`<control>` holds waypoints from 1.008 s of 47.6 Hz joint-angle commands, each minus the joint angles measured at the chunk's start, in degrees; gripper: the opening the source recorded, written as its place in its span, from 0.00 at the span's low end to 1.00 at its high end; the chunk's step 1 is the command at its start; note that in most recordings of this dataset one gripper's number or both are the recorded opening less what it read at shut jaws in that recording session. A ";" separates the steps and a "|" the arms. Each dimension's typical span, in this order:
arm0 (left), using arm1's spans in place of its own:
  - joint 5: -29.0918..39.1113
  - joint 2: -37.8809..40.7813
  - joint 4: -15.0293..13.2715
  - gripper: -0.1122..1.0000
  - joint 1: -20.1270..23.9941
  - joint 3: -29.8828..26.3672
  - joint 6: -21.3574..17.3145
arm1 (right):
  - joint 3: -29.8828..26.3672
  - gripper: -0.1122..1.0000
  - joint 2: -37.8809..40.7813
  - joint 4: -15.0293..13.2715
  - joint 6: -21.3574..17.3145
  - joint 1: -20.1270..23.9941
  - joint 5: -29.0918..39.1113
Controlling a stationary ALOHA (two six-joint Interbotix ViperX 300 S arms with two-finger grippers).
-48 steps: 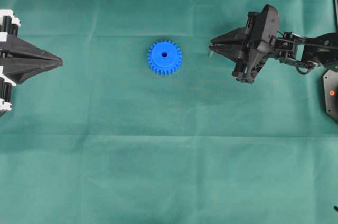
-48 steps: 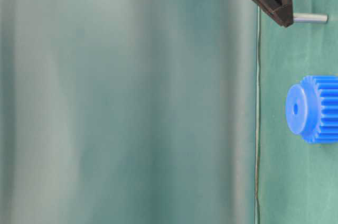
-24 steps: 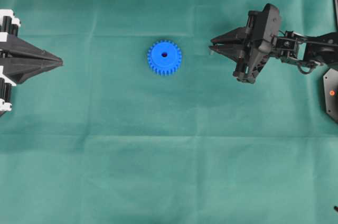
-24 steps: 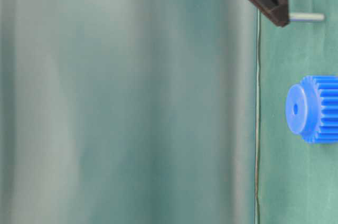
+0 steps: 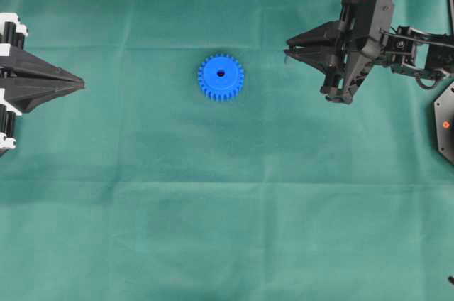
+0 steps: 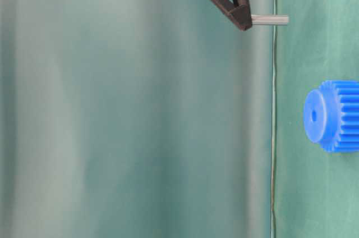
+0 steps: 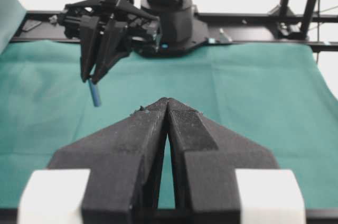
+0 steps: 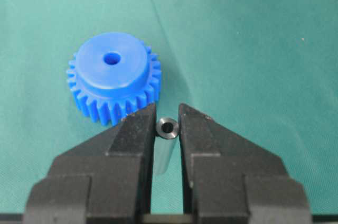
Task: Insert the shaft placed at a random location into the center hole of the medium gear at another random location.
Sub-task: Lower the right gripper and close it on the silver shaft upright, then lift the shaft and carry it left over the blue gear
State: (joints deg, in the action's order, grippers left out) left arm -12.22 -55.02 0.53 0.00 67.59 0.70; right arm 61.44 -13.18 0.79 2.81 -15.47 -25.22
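Observation:
The blue medium gear [image 5: 220, 77] lies flat on the green cloth, its center hole [image 5: 220, 73] facing up; it also shows in the right wrist view [image 8: 112, 74] and the table-level view [image 6: 332, 115]. My right gripper [image 5: 287, 53] is shut on the silvery shaft [image 8: 167, 131], held upright above the cloth, to the right of the gear and apart from it. The shaft hangs below the fingertips in the table-level view [image 6: 269, 19] and the left wrist view [image 7: 95, 93]. My left gripper [image 5: 82, 84] is shut and empty at the left edge.
A black mount plate [image 5: 445, 125] sits at the right edge of the cloth. The right arm's base and a black frame rail [image 7: 174, 20] stand at the far side in the left wrist view.
My right gripper has lifted the shaft higher above the cloth and drawn slightly right and up. The gear and left gripper have not moved.

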 commanded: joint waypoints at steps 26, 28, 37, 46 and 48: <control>-0.18 0.53 0.09 0.10 -0.09 -1.05 0.09 | -9.05 0.23 5.98 0.00 0.35 3.25 0.35; -0.18 0.53 0.18 0.10 -0.09 -1.05 0.09 | -10.63 0.23 7.29 0.00 0.35 3.52 0.35; -0.18 0.53 0.09 0.10 -0.09 -1.05 0.18 | -16.35 0.23 11.25 -0.09 0.62 4.04 1.23; -0.18 0.53 0.09 0.10 -0.09 -1.05 0.18 | -19.78 0.23 13.36 -0.09 0.70 4.57 2.29; -0.18 0.53 0.09 0.10 -0.09 -1.05 0.09 | -20.04 0.23 13.54 -0.09 0.70 4.57 2.29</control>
State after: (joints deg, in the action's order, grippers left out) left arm -12.13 -55.02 0.53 -0.09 67.50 0.79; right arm 43.42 0.70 0.79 2.81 -11.25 -23.20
